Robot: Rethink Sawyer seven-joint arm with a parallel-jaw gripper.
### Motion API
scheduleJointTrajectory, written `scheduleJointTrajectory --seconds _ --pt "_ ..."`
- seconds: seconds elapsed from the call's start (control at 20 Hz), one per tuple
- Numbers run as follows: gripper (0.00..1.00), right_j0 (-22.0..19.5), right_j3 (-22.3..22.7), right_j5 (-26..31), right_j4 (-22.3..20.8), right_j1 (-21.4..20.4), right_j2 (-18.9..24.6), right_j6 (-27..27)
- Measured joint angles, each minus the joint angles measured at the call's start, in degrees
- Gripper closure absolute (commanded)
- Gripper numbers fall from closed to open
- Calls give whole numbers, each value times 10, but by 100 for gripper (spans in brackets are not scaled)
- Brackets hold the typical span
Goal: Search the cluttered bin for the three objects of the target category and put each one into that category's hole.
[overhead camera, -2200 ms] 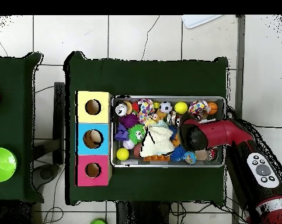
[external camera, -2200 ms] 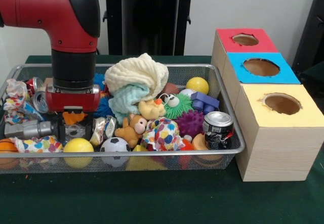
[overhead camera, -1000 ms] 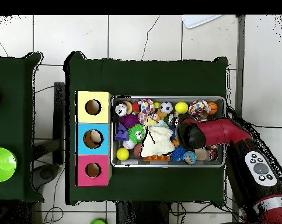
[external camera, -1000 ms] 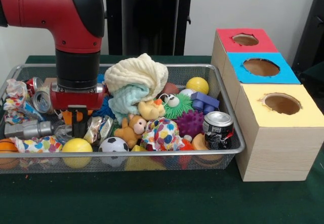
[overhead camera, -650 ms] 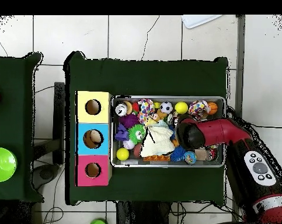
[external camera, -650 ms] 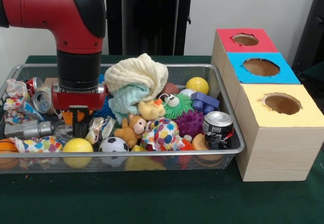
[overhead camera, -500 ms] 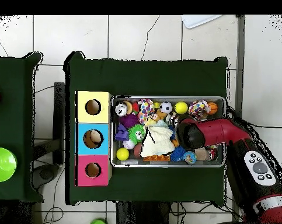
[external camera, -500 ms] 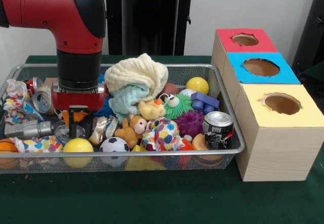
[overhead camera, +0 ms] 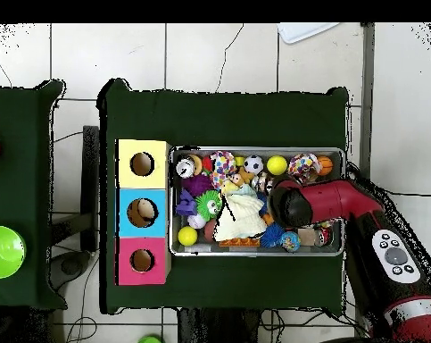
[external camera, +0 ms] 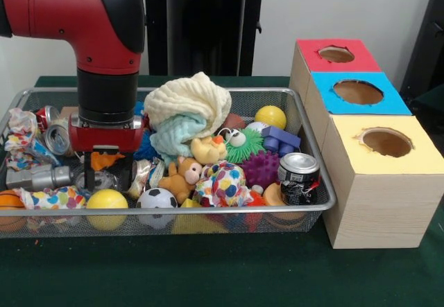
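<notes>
A silver wire-mesh bin (external camera: 316, 182) sits on the green tabletop (external camera: 208, 272), crammed with toys. The red and black arm's gripper (external camera: 107, 175) reaches down at the left side, its black fingers (external camera: 89, 175) spread, seemingly around a crumpled clear plastic piece (external camera: 104, 179). A yellow ball (external camera: 107, 199) lies just in front. Beside the bin stands a wooden box (external camera: 378, 182) with red, blue and yellow holed tops.

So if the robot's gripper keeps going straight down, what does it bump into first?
Probably the crumpled clear plastic piece lying between the open gripper's tips, with the orange toy just behind, though depth is hard to judge.
</notes>
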Motion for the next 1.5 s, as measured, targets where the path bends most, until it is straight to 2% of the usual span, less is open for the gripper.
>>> scheduleJointTrajectory --seconds 0.35,1.0,1.5 --pt "0 4 -1 9 2 -2 -6 0" --pt "0 10 0 72 30 -13 -13 0" --pt "0 10 3 74 39 -18 -13 0"
